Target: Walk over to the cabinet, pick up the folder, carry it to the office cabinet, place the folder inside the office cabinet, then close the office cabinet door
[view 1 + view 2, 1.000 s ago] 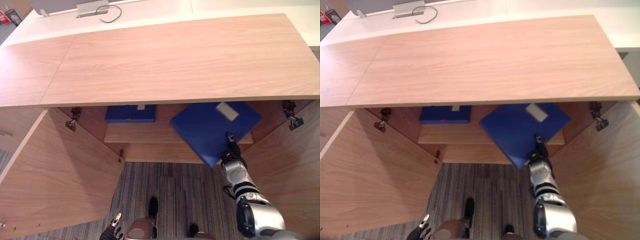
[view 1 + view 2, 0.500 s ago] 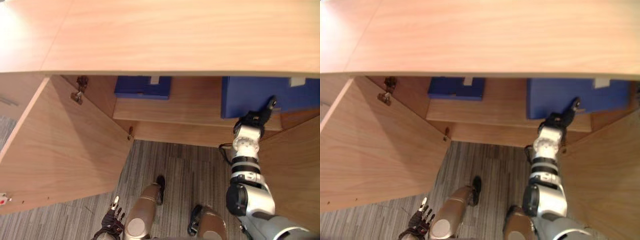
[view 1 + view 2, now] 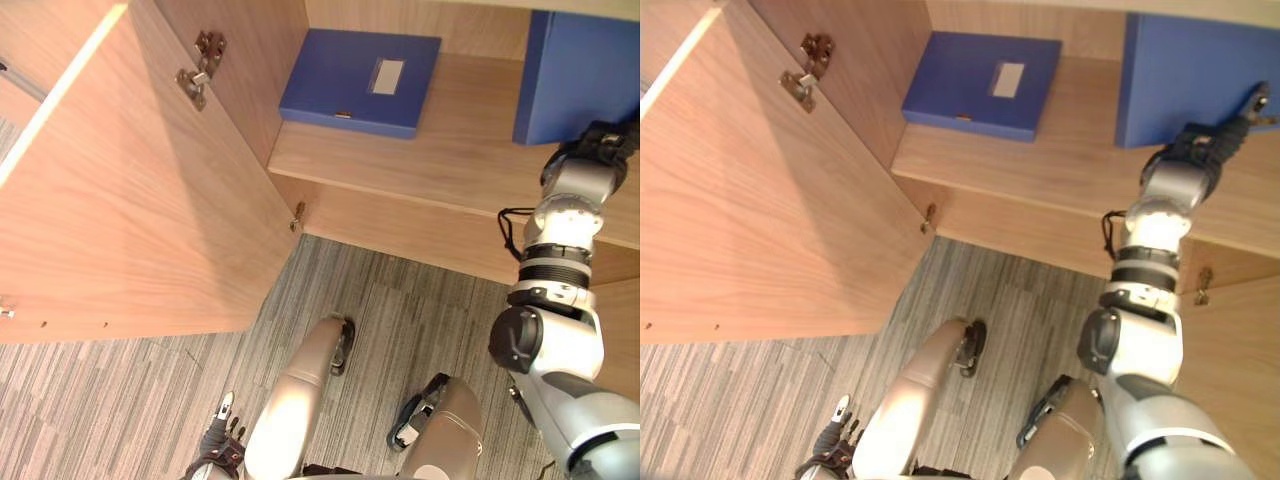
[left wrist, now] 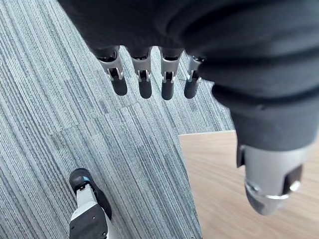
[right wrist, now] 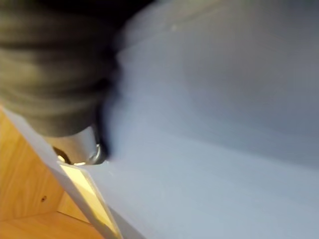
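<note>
Reaching up, the right hand (image 3: 1208,143) holds a folder (image 3: 1185,70) roughly flat.

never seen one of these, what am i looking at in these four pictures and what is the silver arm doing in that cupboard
This is a two-legged humanoid robot with silver-grey arms and fingered hands. The two wide pictures come from a camera pair on its head, looking down. The other two come from cameras on its wrists. In front is an open light wooden cabinet, its door standing out at left above grey striped carpet. On the wooden shelf a flat blue folder with a pale label lies at left. A second blue folder lies roughly flat at right, with the robot's right hand holding it. Its thumb is on top. The left hand hangs low over the carpet, fingers straight, holding nothing.
</note>
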You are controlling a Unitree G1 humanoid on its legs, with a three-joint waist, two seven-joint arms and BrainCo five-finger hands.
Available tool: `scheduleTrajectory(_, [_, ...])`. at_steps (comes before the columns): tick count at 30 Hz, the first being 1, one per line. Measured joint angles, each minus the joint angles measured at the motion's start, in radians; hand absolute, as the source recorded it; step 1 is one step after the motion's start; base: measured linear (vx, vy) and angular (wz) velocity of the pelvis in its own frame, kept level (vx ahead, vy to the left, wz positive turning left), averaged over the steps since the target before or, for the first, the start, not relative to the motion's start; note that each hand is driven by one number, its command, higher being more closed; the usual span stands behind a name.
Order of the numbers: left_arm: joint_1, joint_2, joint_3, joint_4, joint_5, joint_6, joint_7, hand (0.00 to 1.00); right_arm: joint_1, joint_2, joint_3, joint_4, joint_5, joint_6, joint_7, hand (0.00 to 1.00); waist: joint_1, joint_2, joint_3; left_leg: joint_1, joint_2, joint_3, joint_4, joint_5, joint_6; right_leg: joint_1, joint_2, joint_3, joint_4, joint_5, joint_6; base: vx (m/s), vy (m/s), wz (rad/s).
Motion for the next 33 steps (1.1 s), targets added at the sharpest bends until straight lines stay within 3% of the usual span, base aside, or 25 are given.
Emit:
scheduleTrajectory(11, [0.003,0.007,-0.04,-0.092,-0.003,0.0,0.059,0.0,-0.082,-0.09,0.016,-0.036,-0.033,-0.006,-0.065,1.0,0.0,0.01,0.027,-0.047,0.0,0.021,0.01,0.011,0.015,-0.06,-0.019,0.013,0.029,-0.003,0.001,0.04,-0.02,0.0])
scheduleTrajectory(12, [0.003,0.006,-0.042,-0.103,-0.003,0.0,0.064,0.0,-0.082,-0.089,0.018,-0.049,-0.03,-0.013,-0.077,0.0,0.0,0.01,0.027,-0.048,-0.003,0.022,0.009,0.011,0.015,-0.06,-0.022,0.011,0.029,-0.006,0.001,0.05,-0.029,0.05])
scheduleTrajectory(17, [0.003,0.006,-0.051,-0.128,-0.003,0.001,0.076,0.0,-0.082,-0.088,0.017,-0.064,-0.032,-0.046,-0.12,0.0,-0.003,0.01,0.027,-0.047,-0.017,0.021,-0.005,0.018,0.012,-0.059,-0.033,0.009,0.025,-0.009,0.005,0.04,-0.027,0.08])
scheduleTrajectory(21, [0.003,0.005,-0.054,-0.142,-0.003,0.001,0.075,0.0,-0.082,-0.098,0.02,-0.063,-0.043,-0.023,-0.121,0.0,-0.005,0.01,0.027,-0.045,-0.017,0.018,-0.009,0.019,0.012,-0.056,-0.032,0.005,0.019,-0.009,0.005,0.05,-0.031,0.01])
scheduleTrajectory(26, [0.004,0.005,-0.051,-0.141,-0.004,0.001,0.074,0.0,-0.109,-0.183,0.196,0.022,-0.201,0.126,-0.052,0.0,-0.023,0.01,0.027,-0.043,-0.013,0.02,-0.019,0.022,0.017,-0.057,-0.029,0.006,0.011,-0.009,0.005,0.04,-0.031,-0.02])
scheduleTrajectory(29, [0.004,0.005,-0.049,-0.141,-0.004,0.001,0.071,0.0,-0.16,-0.195,0.284,0.092,-0.235,0.175,-0.009,0.0,-0.027,0.01,0.028,-0.043,-0.002,0.025,-0.022,0.022,0.018,-0.061,-0.022,0.006,0.007,-0.009,0.005,0.04,-0.053,-0.07])
scheduleTrajectory(33, [0.004,0.005,-0.042,-0.139,-0.003,0.001,0.065,0.0,-0.182,-0.21,0.356,0.123,-0.27,0.197,0.035,0.0,-0.03,0.013,0.043,-0.049,0.006,0.027,-0.022,0.022,0.018,-0.072,-0.018,0.009,0.008,-0.009,0.005,0.03,-0.044,-0.04])
